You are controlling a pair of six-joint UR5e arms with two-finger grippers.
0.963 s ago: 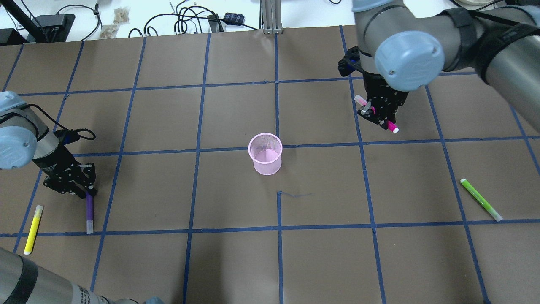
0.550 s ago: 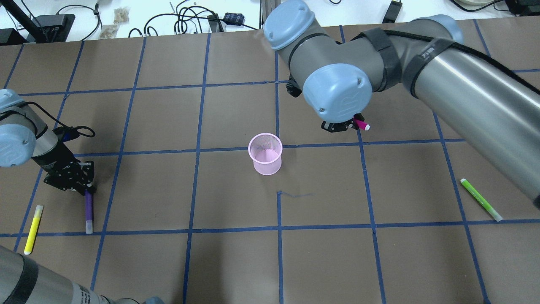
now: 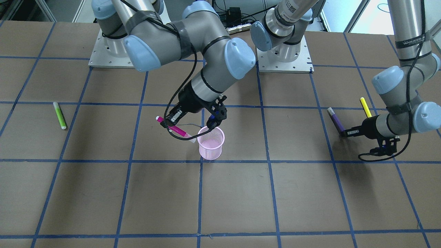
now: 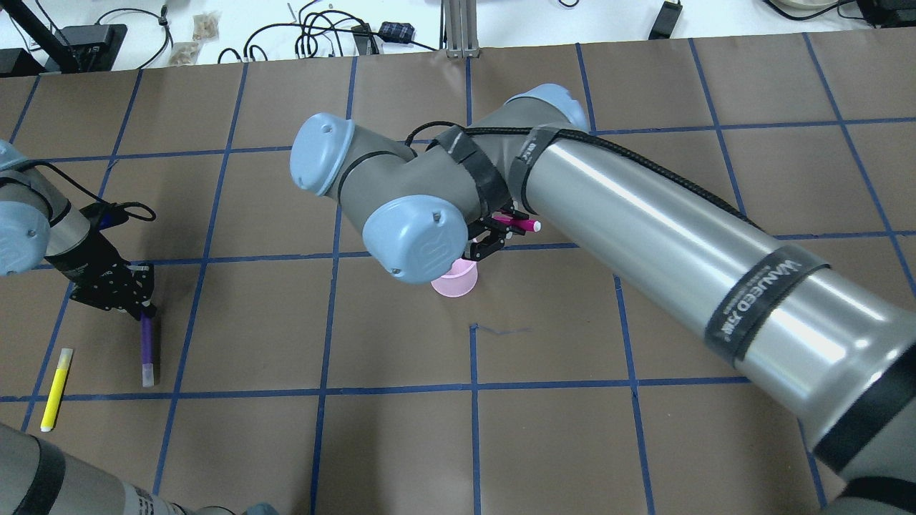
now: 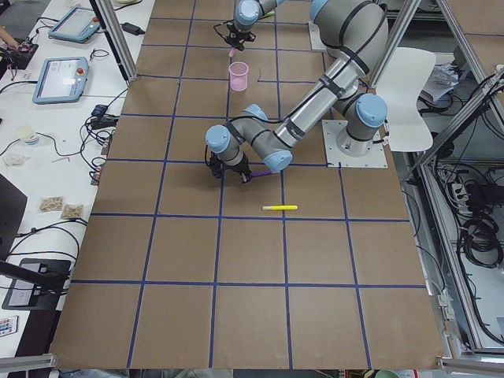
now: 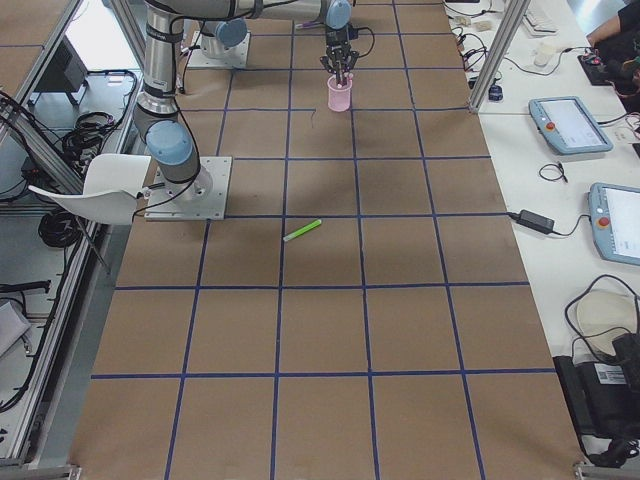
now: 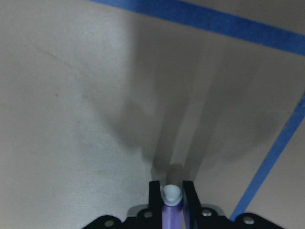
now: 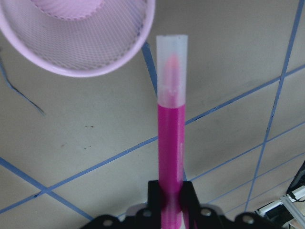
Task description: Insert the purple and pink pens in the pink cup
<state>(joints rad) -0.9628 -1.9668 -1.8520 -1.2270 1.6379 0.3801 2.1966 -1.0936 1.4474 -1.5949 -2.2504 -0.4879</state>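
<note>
Starting at the lower left of the overhead view: a yellow pen [image 4: 56,388] lies flat on the desk [image 4: 250,429], close to the frame edge. Just to its right is the purple pen [image 4: 147,347], running up and down the frame. The left end effector [image 4: 143,309] is clamped on its upper end. My left wrist camera confirms it: both fingers [image 7: 154,196] are pressed narrow against the purple barrel, and the white end points toward the lens. I cannot tell whether the far tip touches the desk. So the purple pen sits at mid-left of the overhead frame, well apart from the cup.

Moving to the middle, the pink cup [image 4: 458,280] stands upright near the frame's centre, half covered by the right arm's blue wrist joint. Only its lower wall shows here.

Just right of that joint, the right end effector [image 4: 494,239] is pinched tight on the pink pen [image 4: 522,224]. The pen's white-tipped end pokes out toward the right. On the right wrist camera the magenta barrel rises from between the fingers at bottom centre. Its clear cap ends just beside the cup's mesh rim at upper left, outside the opening. The pink pen is tilted above the desk and not yet in the cup.

A green pen [image 3: 59,115] shows at the middle left of the front-facing view, lying flat and well apart from everything else.
</note>
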